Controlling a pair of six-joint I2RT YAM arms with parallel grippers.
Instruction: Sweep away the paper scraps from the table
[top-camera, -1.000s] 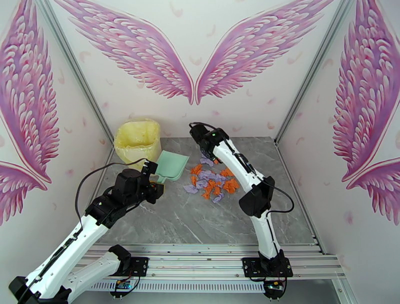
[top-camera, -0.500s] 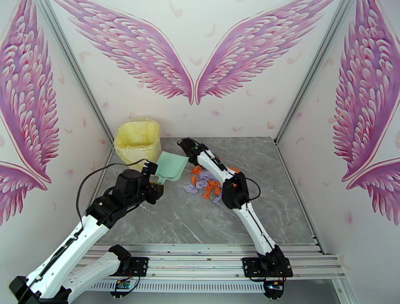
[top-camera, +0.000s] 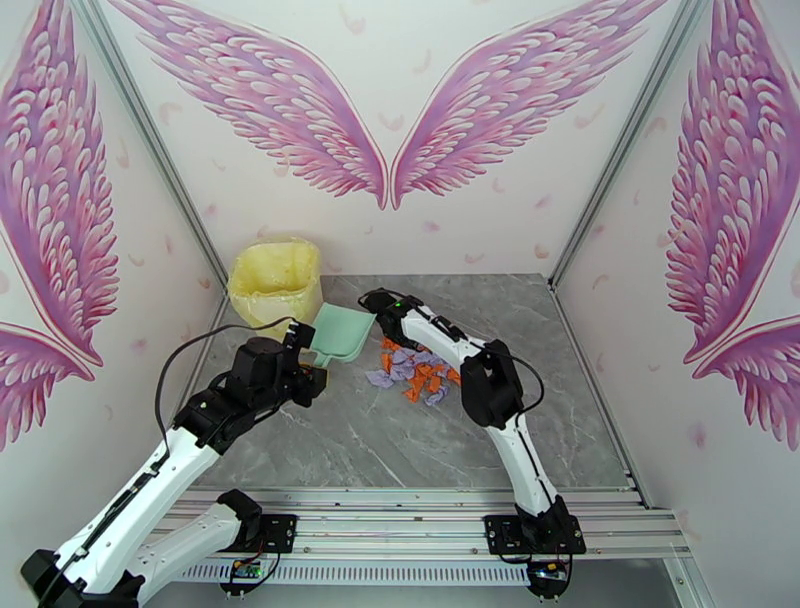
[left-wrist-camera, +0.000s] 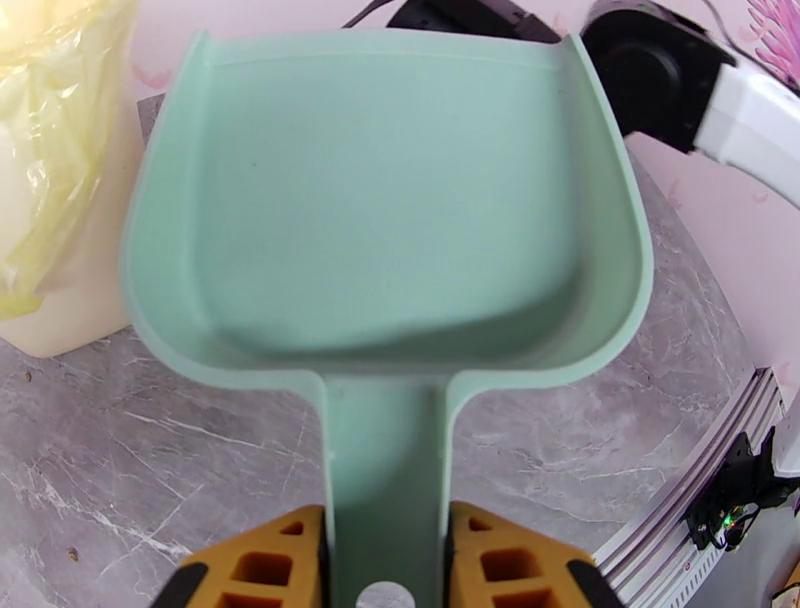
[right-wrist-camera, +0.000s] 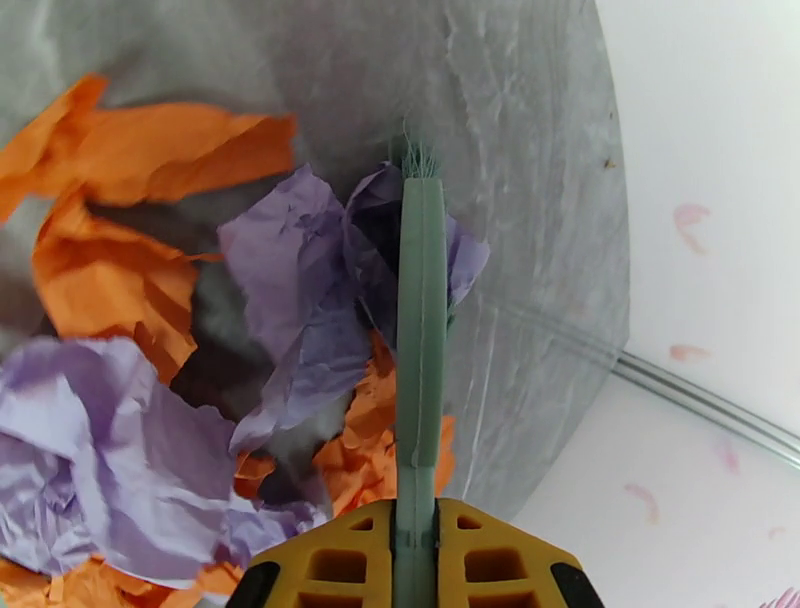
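Note:
The paper scraps (top-camera: 415, 368), orange and lavender, lie bunched on the grey table (top-camera: 400, 445) just right of a mint-green dustpan (top-camera: 343, 335). My left gripper (top-camera: 308, 362) is shut on the dustpan's handle (left-wrist-camera: 385, 480), and the pan's inside (left-wrist-camera: 390, 200) holds nothing. My right gripper (top-camera: 385, 305) reaches over the far side of the pile, by the pan's mouth. It is shut (right-wrist-camera: 417, 560) on a thin green brush (right-wrist-camera: 420, 330) whose bristle tip (right-wrist-camera: 420, 160) stands among the crumpled lavender scraps (right-wrist-camera: 300, 270) and orange scraps (right-wrist-camera: 150, 150).
A pale yellow bin (top-camera: 275, 280) lined with a plastic bag stands at the table's far left corner, right behind the dustpan, and appears as a bagged bin (left-wrist-camera: 50, 150) at the left. White walls with pink wings close in three sides. A metal rail (top-camera: 420, 520) runs along the near edge.
My right arm swung left and pulled nearer, carrying the brush from behind the pile toward the dustpan's mouth. The scraps still in view stayed where they were. The left arm and dustpan stayed put.

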